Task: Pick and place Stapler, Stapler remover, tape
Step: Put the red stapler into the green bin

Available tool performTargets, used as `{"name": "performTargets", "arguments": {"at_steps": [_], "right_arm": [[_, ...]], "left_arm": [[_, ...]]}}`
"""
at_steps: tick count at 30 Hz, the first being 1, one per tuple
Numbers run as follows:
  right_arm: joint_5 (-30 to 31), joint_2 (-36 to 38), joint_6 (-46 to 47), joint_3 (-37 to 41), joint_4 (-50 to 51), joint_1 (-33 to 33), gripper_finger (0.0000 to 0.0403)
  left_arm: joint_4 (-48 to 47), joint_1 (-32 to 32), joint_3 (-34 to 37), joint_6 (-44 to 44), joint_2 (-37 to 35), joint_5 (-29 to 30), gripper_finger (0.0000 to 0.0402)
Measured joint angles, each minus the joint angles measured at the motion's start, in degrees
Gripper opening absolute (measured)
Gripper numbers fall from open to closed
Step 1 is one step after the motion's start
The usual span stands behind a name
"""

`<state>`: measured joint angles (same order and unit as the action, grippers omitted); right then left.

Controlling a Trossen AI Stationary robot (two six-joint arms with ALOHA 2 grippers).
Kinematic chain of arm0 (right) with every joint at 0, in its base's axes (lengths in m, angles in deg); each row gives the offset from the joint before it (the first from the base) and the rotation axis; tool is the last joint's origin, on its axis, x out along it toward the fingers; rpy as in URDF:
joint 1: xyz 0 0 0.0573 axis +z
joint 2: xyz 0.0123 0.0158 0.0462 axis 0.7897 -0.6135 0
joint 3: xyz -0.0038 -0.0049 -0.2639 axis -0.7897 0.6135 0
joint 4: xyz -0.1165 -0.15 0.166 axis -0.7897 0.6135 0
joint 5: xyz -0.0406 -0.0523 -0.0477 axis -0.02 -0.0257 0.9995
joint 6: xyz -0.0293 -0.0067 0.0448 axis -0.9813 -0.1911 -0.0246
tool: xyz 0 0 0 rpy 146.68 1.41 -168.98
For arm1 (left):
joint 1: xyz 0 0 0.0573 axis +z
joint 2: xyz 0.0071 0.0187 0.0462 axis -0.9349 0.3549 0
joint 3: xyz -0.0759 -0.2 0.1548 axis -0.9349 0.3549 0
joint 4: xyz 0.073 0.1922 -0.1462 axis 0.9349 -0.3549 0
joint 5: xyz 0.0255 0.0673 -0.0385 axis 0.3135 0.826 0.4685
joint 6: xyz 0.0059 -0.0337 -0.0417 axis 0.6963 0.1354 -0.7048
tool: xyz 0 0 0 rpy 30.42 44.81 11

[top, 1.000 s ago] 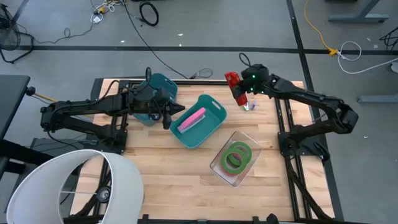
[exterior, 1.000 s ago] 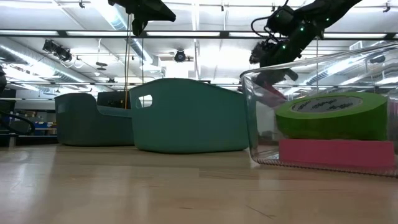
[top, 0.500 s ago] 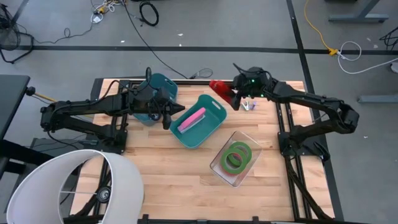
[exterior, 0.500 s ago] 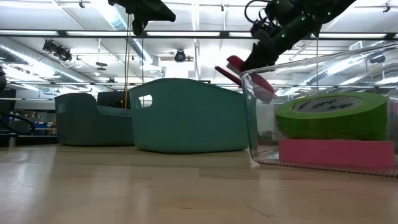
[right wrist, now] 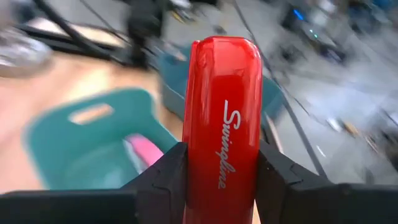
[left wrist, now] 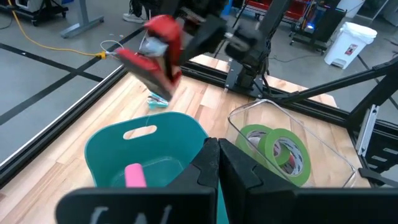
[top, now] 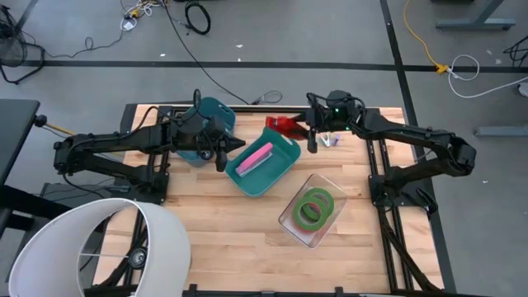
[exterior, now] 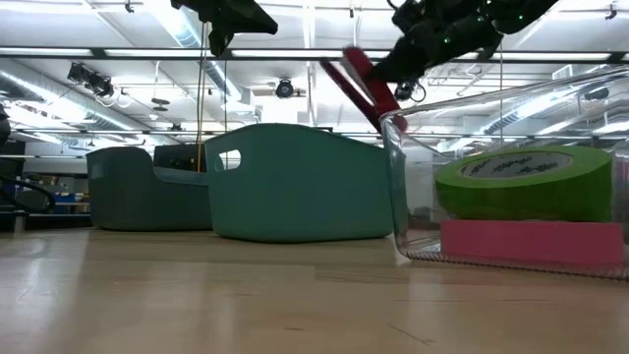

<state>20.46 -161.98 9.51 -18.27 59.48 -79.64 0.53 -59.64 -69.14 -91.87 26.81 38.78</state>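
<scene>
The right gripper (top: 299,128) held the red stapler (top: 286,125) above the far rim of the teal bin (top: 285,162), where a pink item (top: 254,157) lay. The left gripper (top: 221,153) waited beside a second teal bin (top: 216,113). Green tape (top: 313,206) sat in a clear container (top: 292,224) on the bench (top: 239,231).

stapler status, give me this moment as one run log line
right gripper: shut on red stapler, in the air near teal bin rim | left gripper: waiting above table, beside bin | tape rolls: in clear container

A lab: concrete floor (top: 82,33) with trailing cables (top: 196,16).
</scene>
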Motion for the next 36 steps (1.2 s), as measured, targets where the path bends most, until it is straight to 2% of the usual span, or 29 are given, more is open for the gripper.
{"name": "performTargets", "arguments": {"at_steps": [3, 6, 15, 26, 36], "right_arm": [[-6.74, 0.00, -0.48, -0.01, -2.21, 0.26, 0.0131], [-8.96, 0.00, -0.18, 0.00, -2.92, 0.97, 0.0131], [-8.77, -0.07, -0.46, -0.01, -2.68, 2.61, 0.0131], [-8.68, -0.33, 0.65, -0.01, -2.12, 2.69, 0.0132], [-7.20, -3.47, -0.82, 0.00, -3.31, 5.91, 0.0132]], "left_arm": [[0.00, 0.00, 0.00, -0.02, 0.00, 0.00, 0.0009], [-0.01, -0.01, 0.00, 0.00, 0.00, 0.00, 0.0009], [-2.68, 0.00, 0.04, -0.02, -0.75, -0.01, 0.0009], [-8.16, 0.00, 0.04, 0.14, -10.28, -0.02, 0.0004], [-14.78, 0.01, 0.03, 0.07, -15.01, 0.06, 0.0005]]}}
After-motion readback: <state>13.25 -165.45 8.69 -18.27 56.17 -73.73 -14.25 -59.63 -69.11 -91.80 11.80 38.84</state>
